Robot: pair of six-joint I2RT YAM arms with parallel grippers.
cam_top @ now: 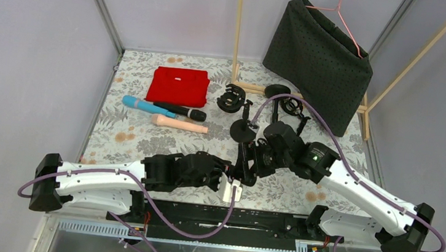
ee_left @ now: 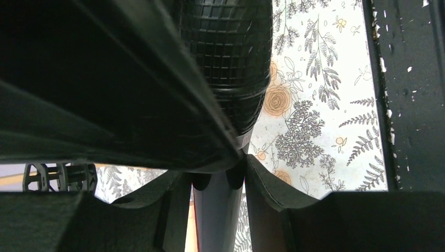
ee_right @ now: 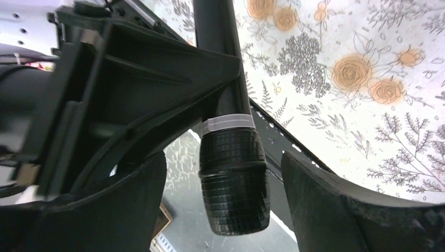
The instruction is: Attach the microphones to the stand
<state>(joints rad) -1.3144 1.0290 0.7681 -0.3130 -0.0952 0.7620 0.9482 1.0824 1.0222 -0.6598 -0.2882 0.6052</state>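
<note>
Black microphone [ee_right: 233,189]: left gripper [ee_left: 218,181] clamps its shaft, right gripper [ee_right: 223,168] gapes round its head; only top view shows three other microphones [cam_top: 179,110] at ten o'clock.

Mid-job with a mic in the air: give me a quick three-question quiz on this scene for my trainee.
1. How many microphones lie on the table next to the red cloth?
2. Whose fingers grip the held black microphone by its body? A) left fingers B) right fingers C) neither
3. True or false: the right fingers are clamped on the held black microphone's head.
Key: 1. Three: light blue microphone, second black microphone, peach microphone. 2. A. 3. False; the right fingers stand open on either side of the head.
</note>
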